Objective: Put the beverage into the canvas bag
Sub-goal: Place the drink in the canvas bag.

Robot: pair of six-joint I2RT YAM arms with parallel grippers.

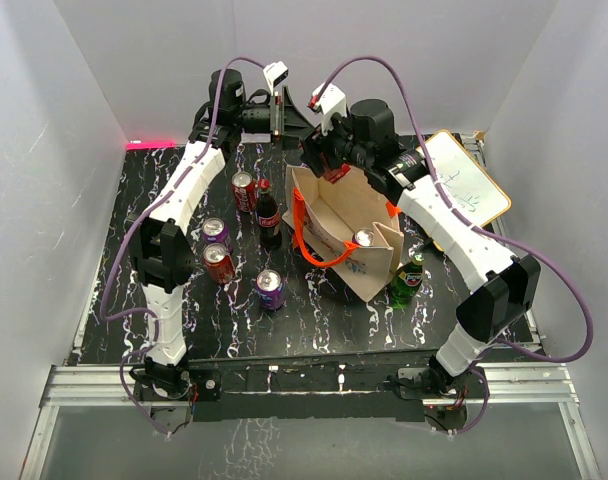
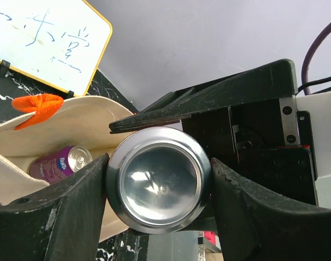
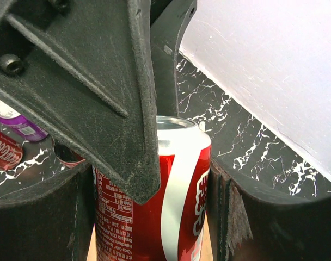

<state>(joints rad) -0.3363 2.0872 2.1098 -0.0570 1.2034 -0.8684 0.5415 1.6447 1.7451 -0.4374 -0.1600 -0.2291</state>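
A red can (image 3: 176,206) with a white swirl on its label is held in the air at the far end of the canvas bag (image 1: 374,268), just beside the bag's open mouth. Two grippers grasp it at once. The right gripper (image 3: 171,179) pinches the can's sides, one finger against each flank. The left gripper (image 2: 159,163) pinches it too, its fingers pressed on either side of the can's shiny domed base. One of the left gripper's fingers crosses in front of the label in the right wrist view.

The bag stands upright and open on the black marbled bench (image 1: 284,340), with orange handles (image 1: 309,235) hanging at its rim. A purple can (image 2: 59,163) sits inside the bag. A green bottle (image 1: 409,278) stands just beside the bag's near corner, on the right arm's side. A whiteboard (image 1: 469,180) with handwriting lies beyond the bag on that same side. On the bag's other side, toward the left arm, stand a dark bottle (image 1: 269,215) close to the bag and four spare cans (image 1: 219,263), two red and two purple, a little farther from it.
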